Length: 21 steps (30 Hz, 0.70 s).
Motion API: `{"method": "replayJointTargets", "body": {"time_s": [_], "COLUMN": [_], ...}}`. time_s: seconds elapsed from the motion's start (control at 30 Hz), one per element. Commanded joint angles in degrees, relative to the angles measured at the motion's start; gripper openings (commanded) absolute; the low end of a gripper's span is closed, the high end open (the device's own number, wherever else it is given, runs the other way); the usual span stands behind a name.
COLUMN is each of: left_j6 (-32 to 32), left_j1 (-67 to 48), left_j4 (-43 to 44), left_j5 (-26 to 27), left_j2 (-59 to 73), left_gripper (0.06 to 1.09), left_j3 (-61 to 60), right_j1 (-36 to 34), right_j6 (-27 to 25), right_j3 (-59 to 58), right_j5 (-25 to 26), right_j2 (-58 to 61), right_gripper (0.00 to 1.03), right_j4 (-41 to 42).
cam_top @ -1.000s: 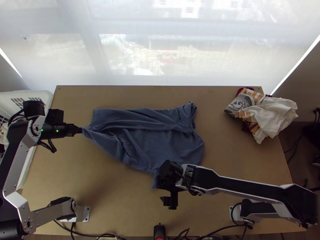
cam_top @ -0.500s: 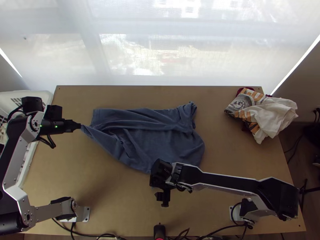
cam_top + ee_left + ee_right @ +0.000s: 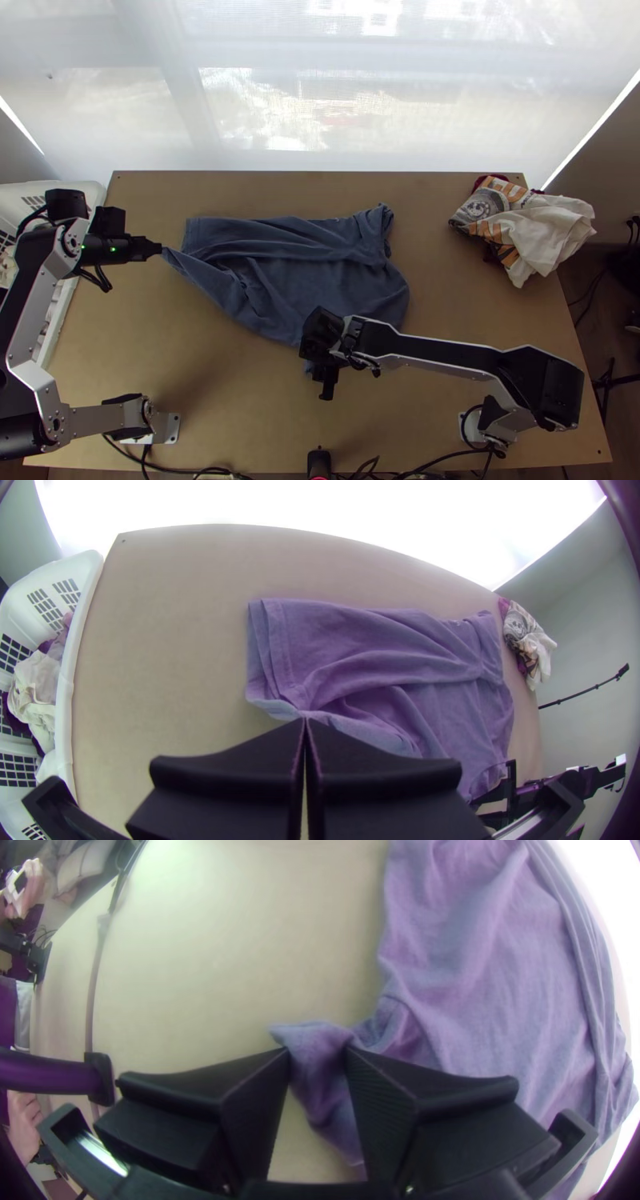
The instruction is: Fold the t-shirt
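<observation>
Shifted closer to the t-shirt's near edge since a second ago: right gripper (image 3: 318, 1052), with the gap between its fingers narrowed. Only slightly nudged at the t-shirt's left-arm end: left gripper (image 3: 305, 721).

Right: fingers apart, one on each side of a small bunched flap (image 3: 321, 1040), likely a sleeve. Looks near to closing; not clearly pinched.
Left: clenched on the edge of the t-shirt (image 3: 320, 280) at the left-arm end, with cloth pulled to a point there.

Risk at the right: could close on too shallow a bite of the flap and lose hold at the first lift, with so little standing between the fingers. Could also catch one layer and leave another behind, because of the bunching.
Risk at the left: might slip off the edge under a hard pull, or drag the whole t-shirt askew with one side moving ahead of the other.

T-shirt: lies mid-table, roughly doubled over lengthwise, with long ridges across the body and a crumpled far corner at the right-arm end. Could fold those ridges in and come out lumpy, for want of smoothing first. Judged as early in the folding.

Further out: bare table (image 3: 200, 368) on the near side of the t-shirt. Pile of clothes (image 3: 532, 228) well apart, past the right-arm end. Laundry basket (image 3: 65, 700) beyond the left-arm end; could snag the left arm on a wide swing.
</observation>
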Motion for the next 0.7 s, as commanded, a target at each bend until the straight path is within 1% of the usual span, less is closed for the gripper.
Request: {"method": "replayJointTargets", "body": {"time_s": [0.0, 0.03, 0.07, 0.2, 0.3, 0.53, 0.67], "left_j6": [0.0, 0.0, 0.0, 0.0, 0.0, -0.3, -0.6], "left_j1": [0.2, 0.2, 0.2, 0.2, 0.2, 0.2, 0.1], "left_j4": [-0.2, -0.3, -0.3, -0.6, -0.9, -1.4, -2.8], "left_j5": [0.0, 0.0, 0.0, 0.0, 0.0, 0.1, 0.3], "left_j2": [0.1, 0.0, 0.0, -0.6, -1.3, -3.3, -4.7], "left_gripper": [0.09, 0.09, 0.09, 0.09, 0.09, 0.09, 0.09], "left_j3": [0.2, 0.2, 0.1, -0.3, -0.7, -1.6, -1.6], "right_j1": [-0.6, -0.8, -1.0, -3.2, -5.7, -14.4, -17.8], "right_j6": [0.4, 0.4, 0.4, -0.1, -0.5, -1.8, -2.1], "right_j3": [0.1, 0.2, 0.1, -0.1, 0.3, 3.1, 6.0], "right_j5": [0.6, 0.6, 0.6, 0.6, 0.6, 0.6, 0.6], "right_j2": [0.6, 0.4, 0.1, -2.1, -4.6, -10.3, -12.0], "right_gripper": [0.14, 0.06, 0.03, 0.03, 0.03, 0.03, 0.03], "right_j4": [0.8, 0.7, 0.7, -0.2, -2.8, -8.5, -11.0]}}
